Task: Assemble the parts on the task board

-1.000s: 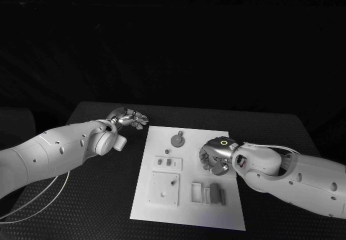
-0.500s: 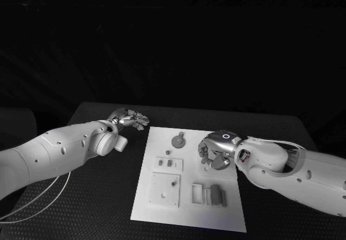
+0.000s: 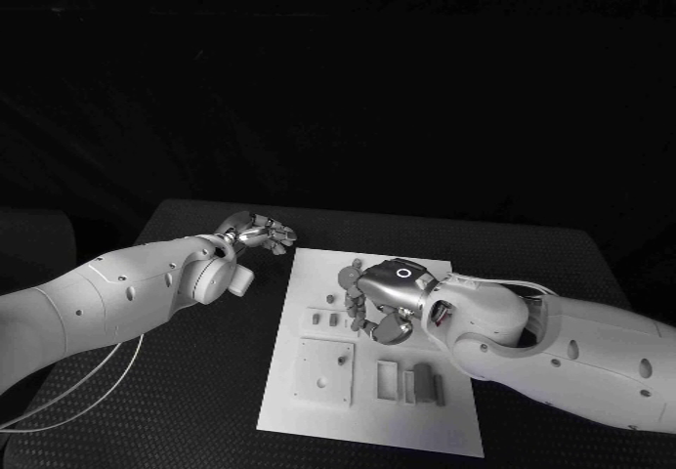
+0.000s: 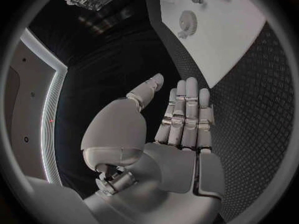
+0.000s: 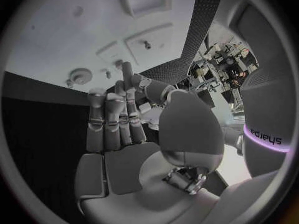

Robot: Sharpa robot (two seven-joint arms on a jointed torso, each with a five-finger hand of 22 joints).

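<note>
The white task board (image 3: 369, 427) lies in the middle of the black table. On it are a square plate with holes (image 3: 321, 369), a small slotted block (image 3: 325, 318) and a row of upright grey pieces (image 3: 408, 381). My right hand (image 3: 378, 299) hovers over the board's upper middle, fingers curled, holding nothing. A round gear (image 5: 79, 75) lies on the board beyond its fingertips. My left hand (image 3: 259, 233) stays off the board's far left corner, fingers extended (image 4: 186, 115) and holding nothing. The left wrist view has the gear (image 4: 187, 20) on the board (image 4: 227, 40).
Black textured table surface (image 3: 197, 371) surrounds the board on all sides. A pale cable (image 3: 85, 391) loops under my left arm near the table's left edge.
My right hand has moved from the board's right edge leftward and a little farther up, and now covers the gear area. The left hand has hardly moved.
</note>
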